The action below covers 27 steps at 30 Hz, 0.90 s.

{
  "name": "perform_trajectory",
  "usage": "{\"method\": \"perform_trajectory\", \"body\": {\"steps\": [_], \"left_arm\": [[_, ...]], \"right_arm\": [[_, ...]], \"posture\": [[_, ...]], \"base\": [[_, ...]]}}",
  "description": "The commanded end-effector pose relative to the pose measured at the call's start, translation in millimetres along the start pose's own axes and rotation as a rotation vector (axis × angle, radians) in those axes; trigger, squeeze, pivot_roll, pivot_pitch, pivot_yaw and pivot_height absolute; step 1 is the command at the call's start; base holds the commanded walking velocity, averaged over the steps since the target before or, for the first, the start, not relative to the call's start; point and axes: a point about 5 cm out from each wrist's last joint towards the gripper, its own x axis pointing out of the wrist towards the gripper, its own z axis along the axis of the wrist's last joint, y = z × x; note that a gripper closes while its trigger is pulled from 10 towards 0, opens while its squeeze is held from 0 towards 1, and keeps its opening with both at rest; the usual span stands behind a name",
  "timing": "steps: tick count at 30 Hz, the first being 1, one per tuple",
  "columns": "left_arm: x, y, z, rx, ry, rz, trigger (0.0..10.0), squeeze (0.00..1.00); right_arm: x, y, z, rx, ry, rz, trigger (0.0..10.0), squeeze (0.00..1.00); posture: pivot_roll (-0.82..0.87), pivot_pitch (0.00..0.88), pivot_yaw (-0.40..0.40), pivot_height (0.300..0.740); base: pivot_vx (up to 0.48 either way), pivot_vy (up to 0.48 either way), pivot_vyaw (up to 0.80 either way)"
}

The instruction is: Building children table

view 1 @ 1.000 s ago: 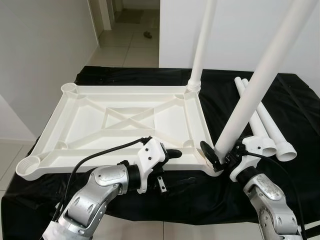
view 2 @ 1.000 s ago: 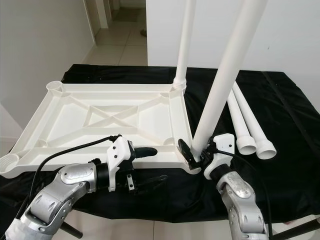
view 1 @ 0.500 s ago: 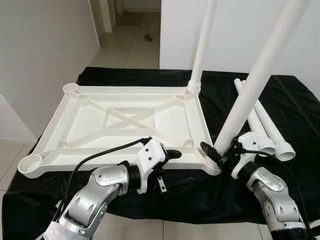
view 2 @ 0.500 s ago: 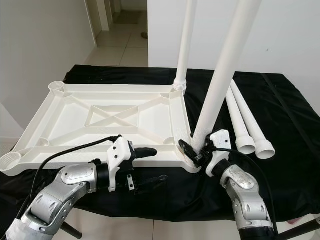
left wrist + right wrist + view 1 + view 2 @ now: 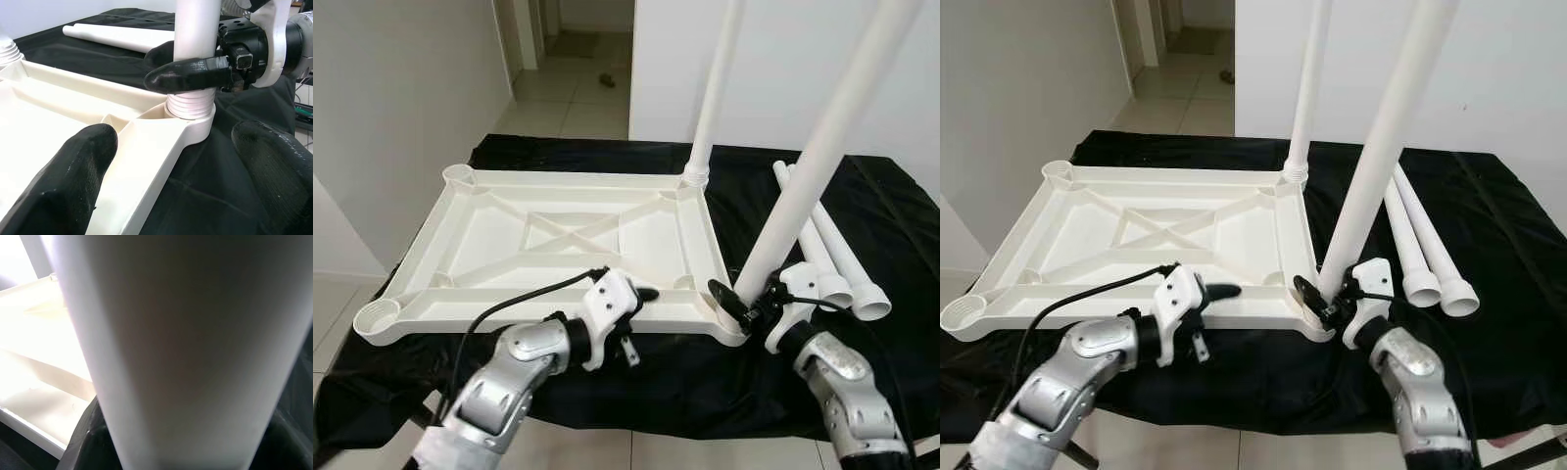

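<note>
The right hand [image 5: 741, 305] pinches a white table leg [image 5: 813, 166] at its base, in the tabletop's [image 5: 548, 245] near-right corner socket. Its long axis rises, leaning toward one o'clock. The left hand [image 5: 641, 318] is spread.

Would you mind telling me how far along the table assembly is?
One leg stands screwed into the tabletop's far corner. The right claw grips a second leg seated in the near corner socket. Two legs lie on the black cloth; both left sockets are empty.
</note>
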Motion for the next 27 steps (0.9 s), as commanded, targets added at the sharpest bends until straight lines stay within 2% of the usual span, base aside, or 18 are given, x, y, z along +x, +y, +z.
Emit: {"method": "perform_trajectory", "body": {"steps": [1, 5, 6, 8, 10, 14, 16, 19, 21, 22, 27], "left_arm": [[1.2, 0.4, -2.8, 0.006, 0.012, 0.011, 10.0, 0.00], [6.1, -0.9, -4.6, 0.003, -0.003, 0.044, 10.0, 0.00], [9.2, -6.0, -7.6, -0.011, -0.003, 0.046, 10.0, 0.00], [9.2, -6.0, -7.6, -0.011, -0.003, 0.046, 10.0, 0.00], [10.8, -16.4, -11.4, -0.027, -0.002, 0.027, 10.0, 0.00], [10.3, -22.2, -14.7, -0.028, 0.002, 0.015, 10.0, 0.00], [8.6, -24.5, -17.9, -0.026, 0.011, 0.011, 10.0, 0.00], [8.0, -24.4, -19.0, -0.012, 0.014, 0.018, 10.0, 0.00], [7.1, -22.2, -19.5, 0.014, 0.015, 0.029, 10.0, 0.00], [7.1, -22.2, -19.5, 0.014, 0.015, 0.029, 10.0, 0.00], [6.0, -13.9, -16.2, 0.022, 0.006, 0.040, 10.0, 0.00]], "right_arm": [[-2.8, 4.4, -13.7, 0.036, 0.065, -0.011, 0.0, 0.00], [-2.1, 4.7, -18.8, 0.020, 0.106, -0.101, 0.0, 0.00], [-1.0, 7.7, -19.1, 0.030, 0.107, -0.139, 0.0, 0.00], [-1.0, 7.7, -19.1, 0.030, 0.107, -0.139, 0.0, 0.00], [0.9, 13.6, -18.7, 0.054, 0.102, -0.179, 0.0, 0.00], [2.1, 17.7, -19.0, 0.072, 0.102, -0.218, 0.0, 0.00], [3.6, 22.9, -20.8, 0.109, 0.102, -0.273, 0.0, 0.00], [4.9, 26.2, -21.0, 0.119, 0.098, -0.310, 0.0, 0.00], [7.8, 29.9, -21.3, 0.137, 0.089, -0.397, 0.0, 0.00], [7.8, 29.9, -21.3, 0.137, 0.089, -0.397, 0.0, 0.00], [20.2, 36.8, -21.0, 0.167, 0.095, -0.523, 0.0, 0.00]], "posture": [[-0.03, 0.029, 0.001, 0.740], [-0.04, 0.032, 0.001, 0.740], [-0.04, 0.032, 0.003, 0.740], [-0.04, 0.032, 0.003, 0.740], [-0.04, 0.034, 0.004, 0.740], [-0.04, 0.034, 0.003, 0.740], [-0.03, 0.035, 0.001, 0.740], [-0.03, 0.033, -0.001, 0.740], [-0.03, 0.034, -0.001, 0.740], [-0.03, 0.034, -0.001, 0.740], [-0.03, 0.035, -0.002, 0.740]], "base": [[0.000, 0.000, 0.00], [0.000, 0.000, 0.00], [0.000, 0.000, 0.00], [0.000, 0.000, 0.00], [0.000, 0.000, 0.00], [0.000, 0.000, 0.00], [0.000, 0.000, 0.00], [0.000, 0.000, 0.00], [0.000, 0.000, 0.00], [0.000, 0.000, 0.00], [0.000, 0.000, 0.00]]}}
